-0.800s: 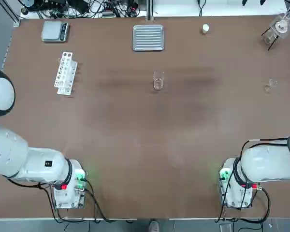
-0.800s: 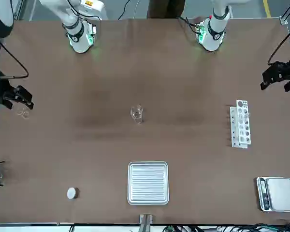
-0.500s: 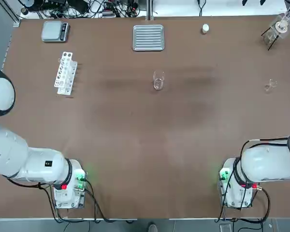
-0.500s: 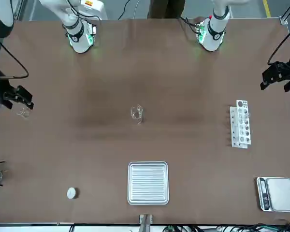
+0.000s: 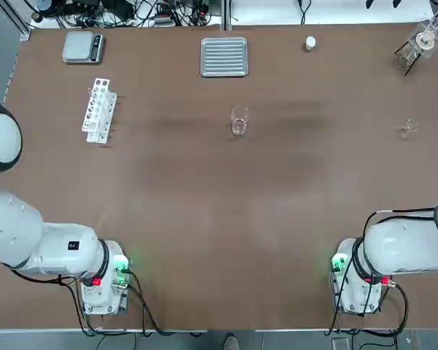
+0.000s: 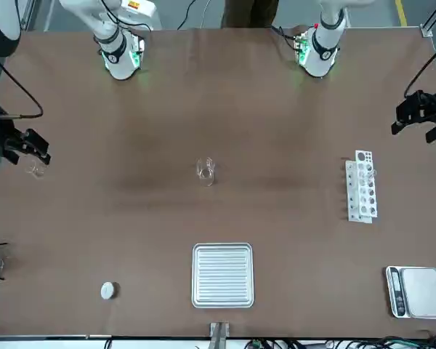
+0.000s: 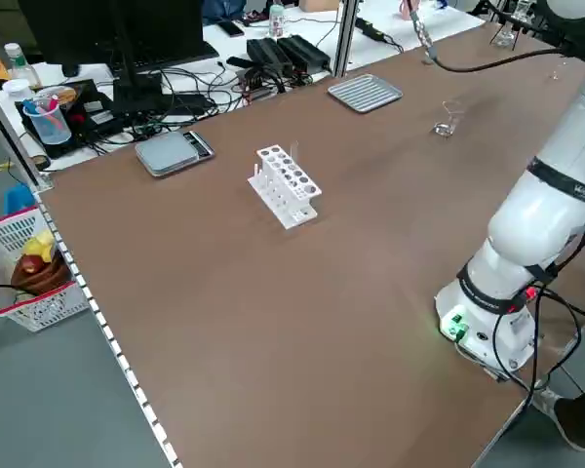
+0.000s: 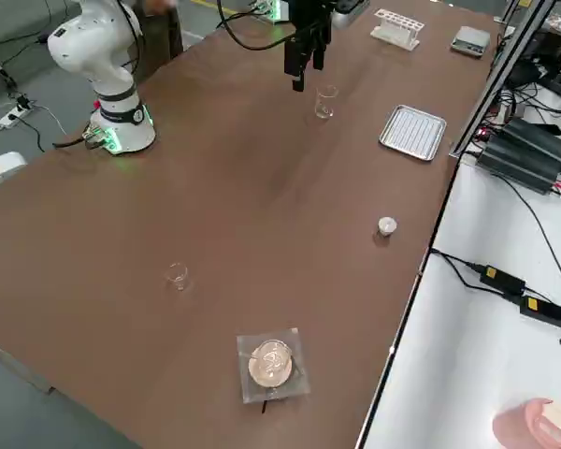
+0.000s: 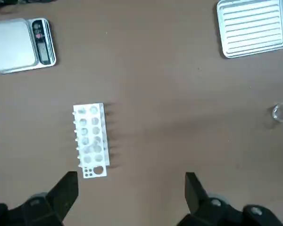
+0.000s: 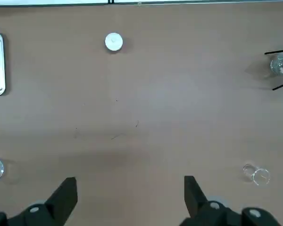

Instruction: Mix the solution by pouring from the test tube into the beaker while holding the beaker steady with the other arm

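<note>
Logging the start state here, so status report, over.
Left gripper open, empty, over table's left side. Right gripper open, empty, over right side. Beaker upright, unheld.

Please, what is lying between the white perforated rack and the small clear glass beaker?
Only bare brown tabletop between the white perforated rack and the clear cylindrical glass beaker; the top view shows this.

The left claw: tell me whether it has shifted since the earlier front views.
Yes, slightly: in the front view the left claw has edged toward that picture's right, judged against the white rack.
</note>
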Robot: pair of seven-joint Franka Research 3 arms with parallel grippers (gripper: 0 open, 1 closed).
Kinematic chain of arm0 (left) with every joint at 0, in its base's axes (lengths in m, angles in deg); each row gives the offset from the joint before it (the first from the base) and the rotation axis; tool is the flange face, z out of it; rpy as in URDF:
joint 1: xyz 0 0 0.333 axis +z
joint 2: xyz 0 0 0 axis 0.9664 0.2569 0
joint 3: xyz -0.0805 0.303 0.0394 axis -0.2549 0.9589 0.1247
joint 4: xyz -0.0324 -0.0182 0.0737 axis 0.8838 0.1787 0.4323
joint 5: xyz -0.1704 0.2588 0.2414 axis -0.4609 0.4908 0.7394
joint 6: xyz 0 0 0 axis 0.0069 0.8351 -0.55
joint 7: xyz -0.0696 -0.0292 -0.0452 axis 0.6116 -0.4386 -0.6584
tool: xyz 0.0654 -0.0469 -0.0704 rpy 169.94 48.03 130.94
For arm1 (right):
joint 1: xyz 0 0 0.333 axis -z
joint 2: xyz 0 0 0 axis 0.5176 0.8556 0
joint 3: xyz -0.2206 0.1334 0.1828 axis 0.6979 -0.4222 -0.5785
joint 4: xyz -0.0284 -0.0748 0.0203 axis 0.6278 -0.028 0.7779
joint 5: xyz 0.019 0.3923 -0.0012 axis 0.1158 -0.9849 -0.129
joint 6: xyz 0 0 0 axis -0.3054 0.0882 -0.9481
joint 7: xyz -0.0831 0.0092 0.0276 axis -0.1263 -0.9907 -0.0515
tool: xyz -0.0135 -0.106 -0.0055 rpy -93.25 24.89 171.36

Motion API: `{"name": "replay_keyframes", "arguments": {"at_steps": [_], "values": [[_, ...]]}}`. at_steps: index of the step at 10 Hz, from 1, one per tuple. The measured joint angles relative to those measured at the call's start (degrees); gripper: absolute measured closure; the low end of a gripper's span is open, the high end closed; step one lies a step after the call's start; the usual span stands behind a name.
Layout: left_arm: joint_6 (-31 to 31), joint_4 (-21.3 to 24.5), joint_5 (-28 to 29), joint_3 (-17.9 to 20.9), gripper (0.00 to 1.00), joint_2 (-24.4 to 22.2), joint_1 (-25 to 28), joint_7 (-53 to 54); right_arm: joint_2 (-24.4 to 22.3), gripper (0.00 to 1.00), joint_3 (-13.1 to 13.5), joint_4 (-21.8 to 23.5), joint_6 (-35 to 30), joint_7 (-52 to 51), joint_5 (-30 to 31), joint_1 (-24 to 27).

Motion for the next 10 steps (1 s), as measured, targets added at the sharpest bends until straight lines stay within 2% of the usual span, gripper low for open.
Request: {"name": "replay_keyframes", "arguments": {"at_steps": [4, 6, 10], "values": [[1.3, 0.0, -0.7, 2.6, 0.0, 1.8, 2.5, 11.5, 0.0, 0.0, 0.0, 0.0, 0.0, 0.0, 0.0, 0.0], [1.3, 0.0, -2.6, 2.7, 0.0, 2.1, 5.6, 22.5, 0.0, 0.0, 0.0, 0.0, 0.0, 0.0, 0.0, 0.0], [1.3, 0.0, -10.8, 2.9, 0.0, 4.0, 13.3, 44.7, 0.0, 0.0, 0.0, 0.0, 0.0, 0.0, 0.0, 0.0]]}}
